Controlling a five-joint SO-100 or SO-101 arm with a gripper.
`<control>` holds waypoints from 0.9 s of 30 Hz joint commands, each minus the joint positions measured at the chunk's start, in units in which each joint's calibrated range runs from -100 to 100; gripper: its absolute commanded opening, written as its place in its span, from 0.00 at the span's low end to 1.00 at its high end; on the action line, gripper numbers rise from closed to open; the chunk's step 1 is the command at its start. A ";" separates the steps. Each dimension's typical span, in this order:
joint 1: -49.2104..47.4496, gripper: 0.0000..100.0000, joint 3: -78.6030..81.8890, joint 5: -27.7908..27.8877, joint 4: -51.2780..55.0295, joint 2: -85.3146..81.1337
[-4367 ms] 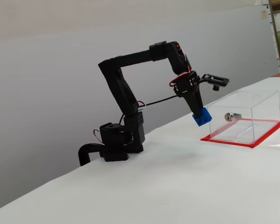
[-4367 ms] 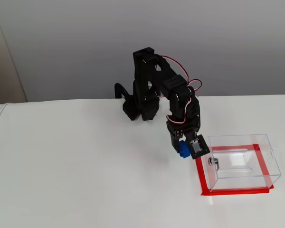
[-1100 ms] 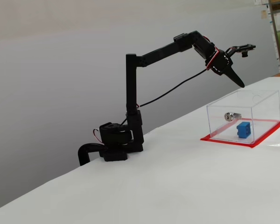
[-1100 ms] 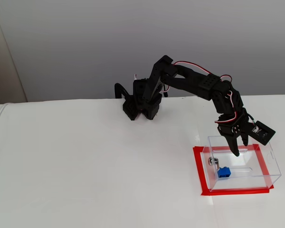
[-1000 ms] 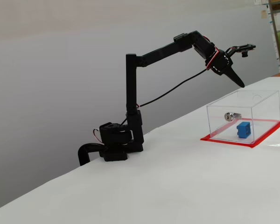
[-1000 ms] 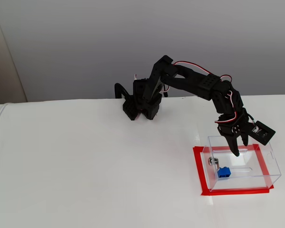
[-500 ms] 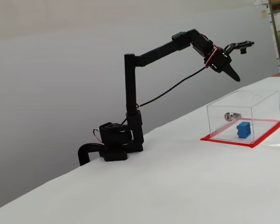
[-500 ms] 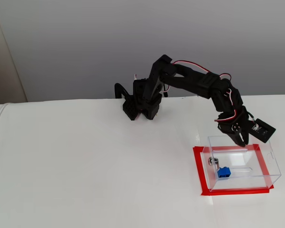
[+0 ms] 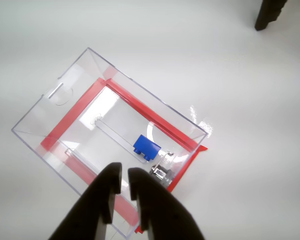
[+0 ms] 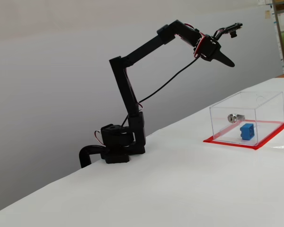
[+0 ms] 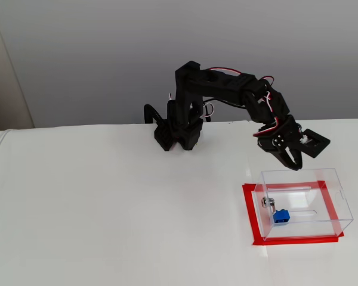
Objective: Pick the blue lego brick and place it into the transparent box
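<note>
Blue brick [image 9: 146,146] lies on the floor of the clear box [image 9: 70,107], beside the lock [image 10: 235,117]. Jaws nearly closed, empty, raised above the box. Placement looks done.

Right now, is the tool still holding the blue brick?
No, the blue lego brick lies inside the transparent box, and the tool is empty.

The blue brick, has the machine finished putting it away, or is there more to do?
It looks done. The blue lego brick lies on the floor of the transparent box, beside the small silver lock. The gripper holds nothing: its fingers are nearly together and empty, raised well above the box and off to one side. Probably all that is left is for the arm to fold back to rest.
</note>
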 commanded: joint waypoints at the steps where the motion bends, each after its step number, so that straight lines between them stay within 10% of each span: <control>1: 4.42 0.01 5.55 0.27 -1.17 -11.58; 27: 41.54 0.02 44.25 -0.20 -0.99 -52.14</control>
